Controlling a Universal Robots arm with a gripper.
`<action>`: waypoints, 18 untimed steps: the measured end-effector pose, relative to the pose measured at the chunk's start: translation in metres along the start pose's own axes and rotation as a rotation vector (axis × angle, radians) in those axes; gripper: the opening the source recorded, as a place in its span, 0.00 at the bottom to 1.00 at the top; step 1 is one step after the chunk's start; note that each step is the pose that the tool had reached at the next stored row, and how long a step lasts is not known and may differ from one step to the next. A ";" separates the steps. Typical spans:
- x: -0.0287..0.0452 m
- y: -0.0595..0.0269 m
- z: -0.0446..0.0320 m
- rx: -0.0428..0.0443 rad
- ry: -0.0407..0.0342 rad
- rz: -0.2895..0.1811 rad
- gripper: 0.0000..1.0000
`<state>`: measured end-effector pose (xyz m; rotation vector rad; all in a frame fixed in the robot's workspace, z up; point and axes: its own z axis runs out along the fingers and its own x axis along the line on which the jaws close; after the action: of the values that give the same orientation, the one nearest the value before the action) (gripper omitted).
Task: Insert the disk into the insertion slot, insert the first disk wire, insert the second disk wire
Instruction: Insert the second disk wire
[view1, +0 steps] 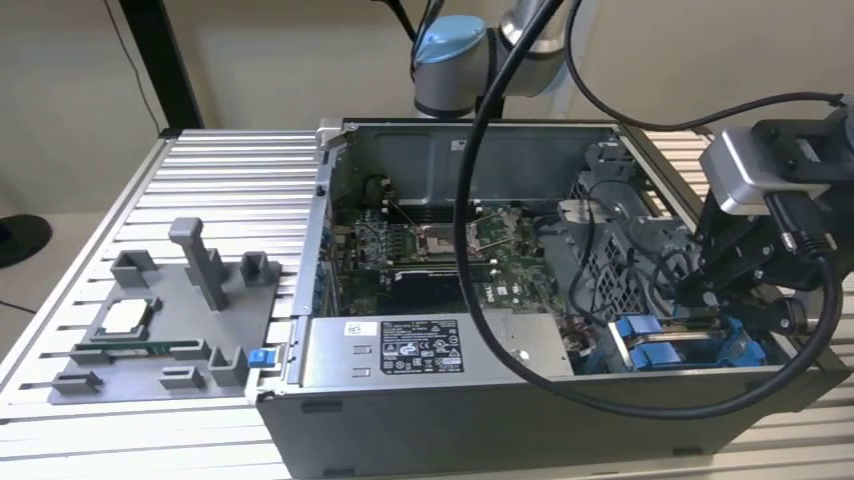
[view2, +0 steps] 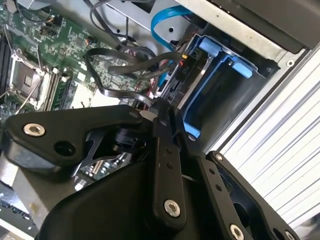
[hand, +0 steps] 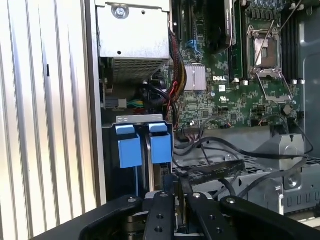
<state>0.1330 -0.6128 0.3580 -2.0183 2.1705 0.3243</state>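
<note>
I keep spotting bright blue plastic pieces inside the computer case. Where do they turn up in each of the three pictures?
Exterior view: the blue plastic carrier sits low in the open case, toward the exterior view's right, beside the gripper.
Second wrist view: the carrier lies past the gripper, next to the ribbed table.
First wrist view: its two blue tabs stand just beyond the gripper.
Shared landmark: the green motherboard.

The silver-grey tubular arm (view1: 534, 40) has a light-blue joint cap (view1: 449, 42), thick black cables (view1: 470, 200), and a matte black pincer (view2: 160, 125) with silver screws (view2: 172, 208).
</note>
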 end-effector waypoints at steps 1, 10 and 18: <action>0.0004 -0.0001 0.0013 0.0002 0.0023 0.000 0.00; 0.0007 -0.0001 0.0025 0.0003 0.0039 0.000 0.00; 0.0008 -0.0002 0.0032 0.0004 0.0049 0.000 0.00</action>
<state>0.1330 -0.6128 0.3548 -2.0208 2.1735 0.3192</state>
